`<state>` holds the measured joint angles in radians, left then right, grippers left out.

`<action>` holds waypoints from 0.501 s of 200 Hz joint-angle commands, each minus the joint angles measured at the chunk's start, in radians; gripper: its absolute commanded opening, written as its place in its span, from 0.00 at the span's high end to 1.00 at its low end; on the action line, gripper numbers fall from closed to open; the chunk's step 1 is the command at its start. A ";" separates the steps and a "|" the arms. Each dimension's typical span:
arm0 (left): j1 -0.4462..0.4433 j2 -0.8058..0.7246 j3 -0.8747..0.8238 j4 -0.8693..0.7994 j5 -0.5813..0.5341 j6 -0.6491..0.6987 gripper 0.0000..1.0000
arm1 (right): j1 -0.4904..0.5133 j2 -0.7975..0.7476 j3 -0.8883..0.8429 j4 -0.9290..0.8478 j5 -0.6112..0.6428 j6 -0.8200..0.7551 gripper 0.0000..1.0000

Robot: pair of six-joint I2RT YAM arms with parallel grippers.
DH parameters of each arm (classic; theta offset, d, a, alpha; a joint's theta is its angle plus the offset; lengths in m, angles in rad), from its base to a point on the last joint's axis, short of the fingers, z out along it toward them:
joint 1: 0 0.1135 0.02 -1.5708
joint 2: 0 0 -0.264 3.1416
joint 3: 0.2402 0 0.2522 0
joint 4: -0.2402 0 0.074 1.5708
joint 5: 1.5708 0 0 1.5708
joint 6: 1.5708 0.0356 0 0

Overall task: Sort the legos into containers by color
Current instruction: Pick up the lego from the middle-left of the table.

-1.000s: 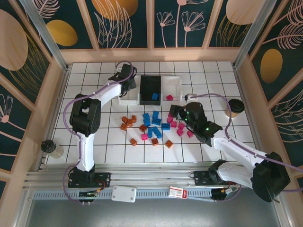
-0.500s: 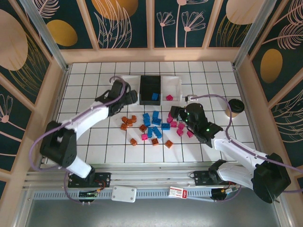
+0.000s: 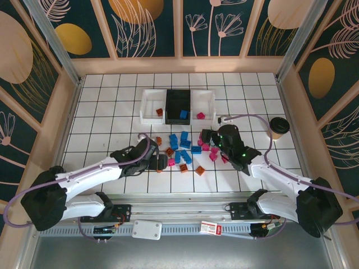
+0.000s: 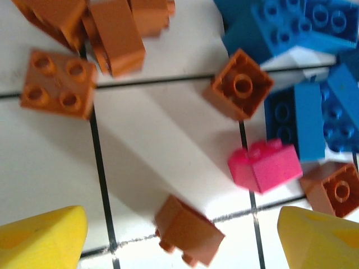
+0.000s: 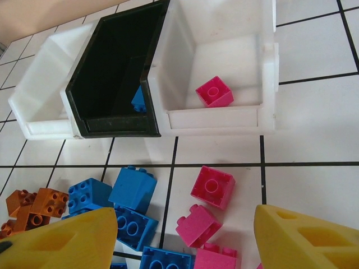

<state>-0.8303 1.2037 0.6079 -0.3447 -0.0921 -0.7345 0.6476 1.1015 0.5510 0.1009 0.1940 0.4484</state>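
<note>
Hovering low over the bench, the left pincer is spread wide and grips nothing. Its two yellow fingertips sit at the bottom corners of the left wrist view, and one orange brick lies tilted on a tile line between them, with bare tile on both sides of it. Just beyond that brick lie a pink brick, a studs-down orange piece and a cluster of blue bricks, with more orange ones to the left. The right pincer is only partly open and empty, poised above the pink end of the loose legos, with pink bricks on the tiles between its fingers and blue bricks toward its left finger. Ahead of it the three containers stand touching in a row: the left white bin, the black bin holding a blue brick, and the right white bin holding one pink brick. From above, a single orange brick lies in the left white bin. Most of the legos remain scattered on the bench between the two pincers.
</note>
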 commanded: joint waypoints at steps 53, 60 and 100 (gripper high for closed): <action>-0.049 0.157 0.000 0.099 0.046 -0.011 0.28 | -0.006 -0.007 0.000 0.008 0.016 0.011 0.34; -0.049 0.172 0.006 0.099 0.041 -0.004 0.30 | -0.005 -0.012 -0.002 0.008 0.018 0.012 0.34; -0.050 0.210 -0.001 0.109 0.029 0.001 0.47 | -0.005 -0.025 -0.014 0.005 0.028 0.018 0.34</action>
<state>-0.8734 1.3907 0.5957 -0.2665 -0.0681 -0.7368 0.6476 1.1027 0.5503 0.1017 0.1913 0.4519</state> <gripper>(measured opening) 0.574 0.662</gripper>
